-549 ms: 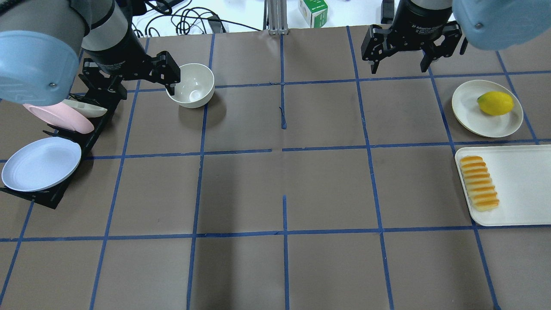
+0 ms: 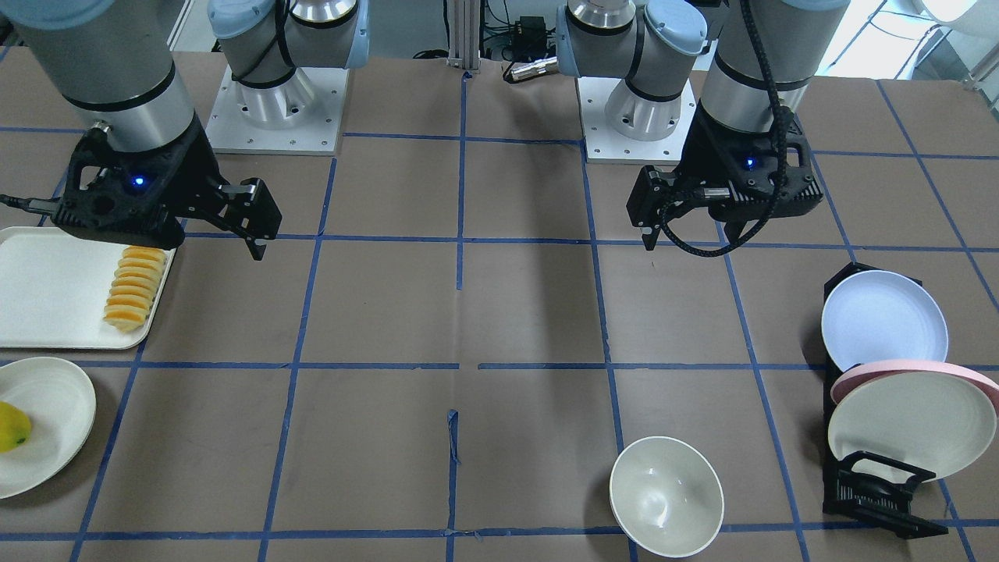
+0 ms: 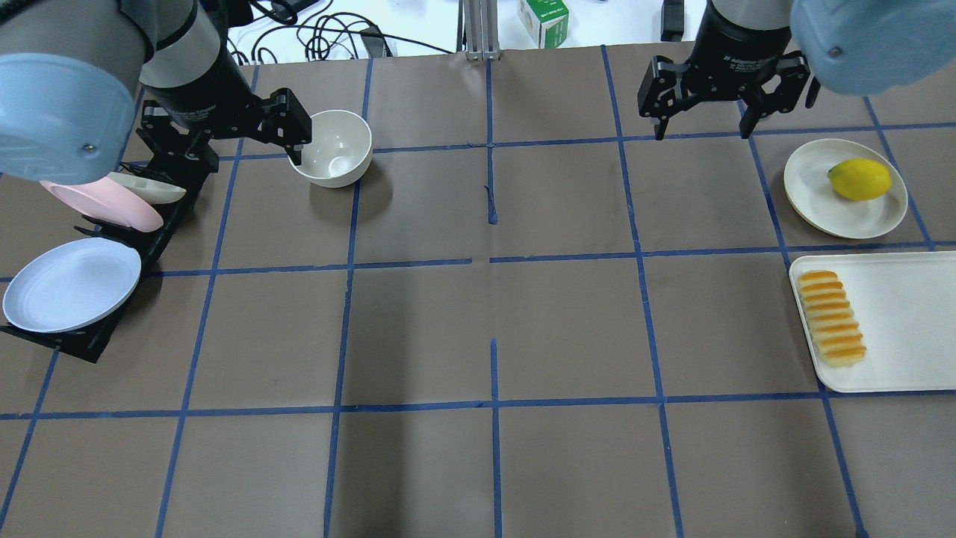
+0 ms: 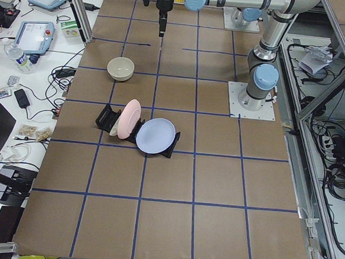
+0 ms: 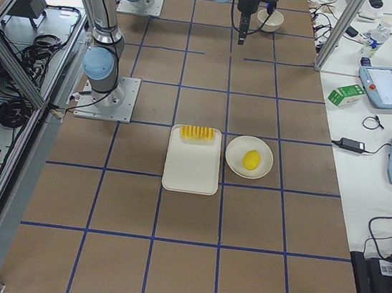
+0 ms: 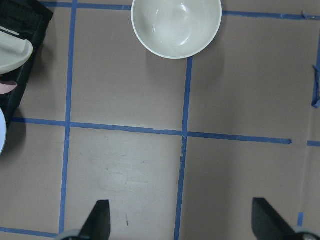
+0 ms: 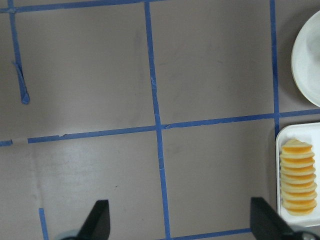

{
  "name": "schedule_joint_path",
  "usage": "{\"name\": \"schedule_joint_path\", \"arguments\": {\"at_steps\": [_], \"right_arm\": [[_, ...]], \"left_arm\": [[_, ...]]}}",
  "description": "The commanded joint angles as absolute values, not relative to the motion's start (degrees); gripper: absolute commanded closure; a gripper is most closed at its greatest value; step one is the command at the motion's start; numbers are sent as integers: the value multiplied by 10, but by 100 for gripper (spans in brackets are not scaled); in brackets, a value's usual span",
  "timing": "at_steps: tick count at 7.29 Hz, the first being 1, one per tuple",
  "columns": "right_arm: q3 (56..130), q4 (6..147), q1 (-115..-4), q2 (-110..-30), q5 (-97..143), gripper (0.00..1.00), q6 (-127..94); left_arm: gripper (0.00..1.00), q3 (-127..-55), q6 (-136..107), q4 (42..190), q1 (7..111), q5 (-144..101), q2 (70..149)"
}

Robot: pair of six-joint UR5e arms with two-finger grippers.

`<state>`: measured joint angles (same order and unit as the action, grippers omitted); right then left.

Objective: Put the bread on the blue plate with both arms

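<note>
The bread (image 3: pixel 831 318), a ridged orange loaf, lies on the left edge of a white tray (image 3: pixel 904 321) at the table's right; it also shows in the front view (image 2: pixel 134 286) and the right wrist view (image 7: pixel 298 176). The blue plate (image 3: pixel 72 284) leans in a black rack (image 3: pixel 160 232) at the far left, also in the front view (image 2: pixel 883 320). My left gripper (image 3: pixel 224 146) is open and empty, hanging between the rack and a cream bowl. My right gripper (image 3: pixel 702 131) is open and empty, high above the table, well beyond the tray.
A cream bowl (image 3: pixel 334 148) stands beside my left gripper. A pink plate (image 3: pixel 104 205) and a white one sit in the same rack as the blue plate. A lemon (image 3: pixel 859 179) lies on a small white plate (image 3: pixel 810 187) beyond the tray.
My right gripper has shifted slightly to the right and toward the camera. The left gripper has barely moved. Bread and plate lie as before.
</note>
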<state>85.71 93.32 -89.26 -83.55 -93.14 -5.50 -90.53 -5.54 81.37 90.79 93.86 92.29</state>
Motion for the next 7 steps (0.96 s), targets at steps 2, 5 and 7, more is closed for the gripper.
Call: {"name": "schedule_joint_path", "arguments": {"at_steps": [2, 5, 7], "right_arm": [[945, 974, -759, -837, -936, 0, 52], [1068, 1107, -642, -821, -925, 0, 197], [1159, 1274, -605, -782, -930, 0, 217]], "left_arm": [[0, -905, -55, 813, 908, 940, 923], [0, -908, -61, 809, 905, 945, 919], [0, -911, -65, 809, 863, 973, 913]]}}
